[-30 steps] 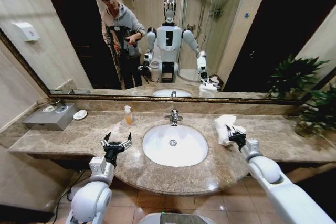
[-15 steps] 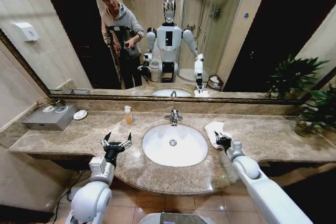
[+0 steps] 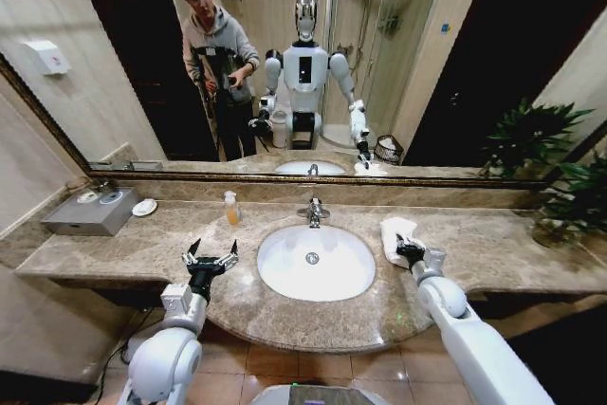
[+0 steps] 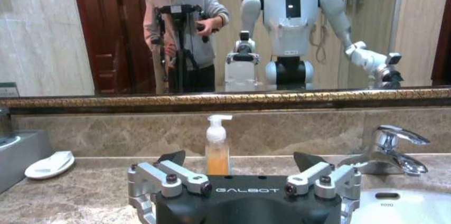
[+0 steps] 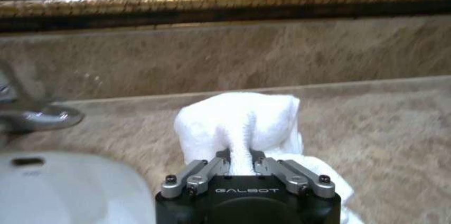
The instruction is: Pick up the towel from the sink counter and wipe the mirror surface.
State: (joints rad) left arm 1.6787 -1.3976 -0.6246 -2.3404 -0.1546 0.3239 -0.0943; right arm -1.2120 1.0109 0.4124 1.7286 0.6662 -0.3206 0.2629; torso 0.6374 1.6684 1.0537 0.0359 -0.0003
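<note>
Head view: long beige-brown speckled marble sink counter with curved front edge, carrying an oval white basin, dry and holding nothing but its drain, beneath a chrome tap. Small white rumpled terry towel lying on the counter just right of the basin, pinched at its near end by the right gripper. Left gripper held above the counter left of the basin, fingers spread and grasping nothing. Clear pump bottle with amber liquid standing upright behind it; small white soap dish and grey box-shaped tray farther left, contents of the tray too small to tell. Large rectangular wall mirror with thin dark bronze frame spanning the wall above. Left wrist view: left gripper released, fingers wide apart; pump bottle roughly half filled, seen between them; soap dish holding a small white item; tap and basin rim to one side. Right wrist view: right gripper clenched on a raised fold of the towel, remainder bunched on the counter close to the backsplash; basin edge alongside.
</note>
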